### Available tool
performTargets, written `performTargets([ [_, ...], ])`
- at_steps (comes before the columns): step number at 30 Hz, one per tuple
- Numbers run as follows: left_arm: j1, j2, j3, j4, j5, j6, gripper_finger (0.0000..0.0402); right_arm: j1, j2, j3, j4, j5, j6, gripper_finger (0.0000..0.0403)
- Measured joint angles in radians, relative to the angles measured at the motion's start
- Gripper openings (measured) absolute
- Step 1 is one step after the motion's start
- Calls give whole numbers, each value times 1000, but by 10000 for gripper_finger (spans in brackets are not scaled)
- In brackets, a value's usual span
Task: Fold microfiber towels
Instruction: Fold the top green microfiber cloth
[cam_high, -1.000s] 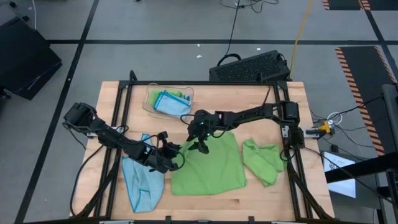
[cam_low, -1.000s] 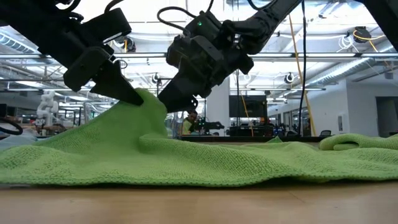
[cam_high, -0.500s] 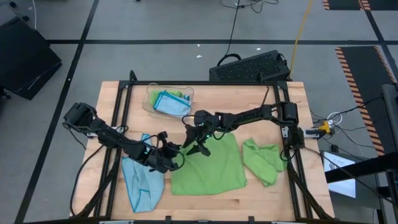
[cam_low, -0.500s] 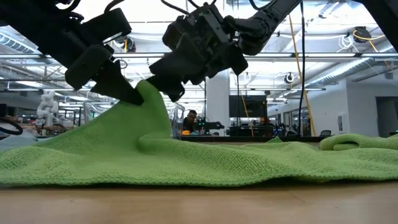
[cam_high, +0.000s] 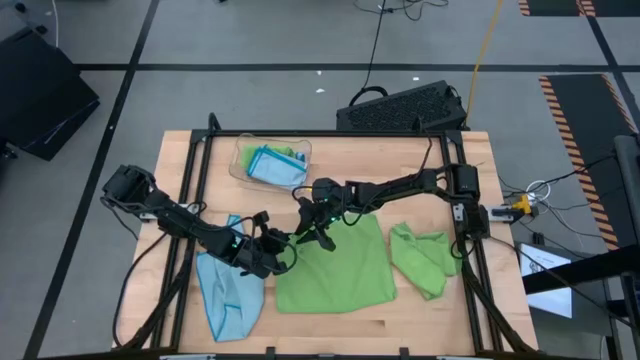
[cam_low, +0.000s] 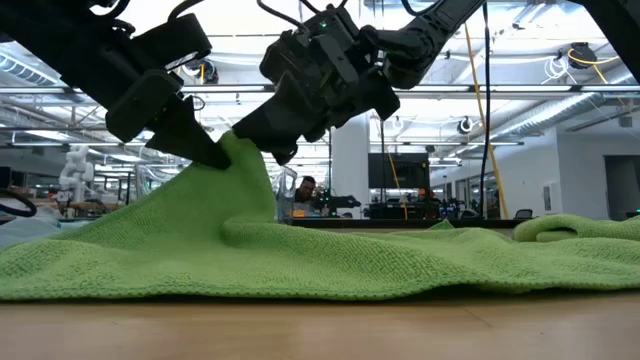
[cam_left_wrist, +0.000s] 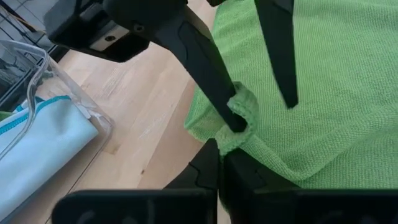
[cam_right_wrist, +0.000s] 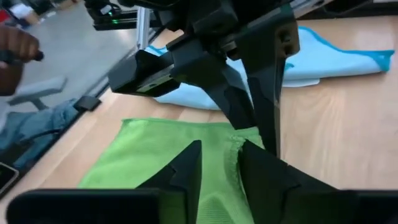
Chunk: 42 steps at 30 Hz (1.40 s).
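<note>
From above, the big green towel (cam_high: 335, 262) lay spread in the middle of the table (cam_high: 420, 310), and both arms met at its far left corner. The left gripper (cam_high: 283, 241) was clamped shut on that corner, I'd guess to keep it lifted so the other arm could get a hold. The right gripper (cam_high: 312, 231) sat just beside it. A blue towel (cam_high: 228, 293) lay under the left arm, a crumpled green one (cam_high: 425, 258) off on the right, and more sat in the clear tray (cam_high: 270, 163).

At table height, the corner (cam_low: 236, 158) was peaked up like a tent between the two grippers, the rest flat on the wood.

The left wrist camera showed the pinch best: its own fingers (cam_left_wrist: 219, 169) tight on the bunched hem, with a finger of the right gripper (cam_left_wrist: 205, 62) coming in just past them.

In the right wrist camera, its own fingers (cam_right_wrist: 186, 167) had a narrow gap with towel showing through; whether it actually had a grip, I couldn't tell.
</note>
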Motion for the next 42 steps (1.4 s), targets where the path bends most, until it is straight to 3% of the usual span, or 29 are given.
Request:
performTargets([
  [7,0,0,0,0,1,-8,11,21,0,0,2,82,-44,72],
  [15,0,0,0,0,10,-17,20,20,0,0,2,118,-45,6],
  [24,0,0,0,-4,52,-159,16,17,-14,0,-30,248,-95,2],
  [29,-8,-1,1,-40,132,-309,78,15,-23,-1,-73,348,-129,1],
  [35,-43,-1,1,-79,136,-460,166,11,-43,-2,-158,452,-168,1],
  [42,-77,-1,1,-90,136,-562,203,11,-103,-1,-242,559,-212,1],
])
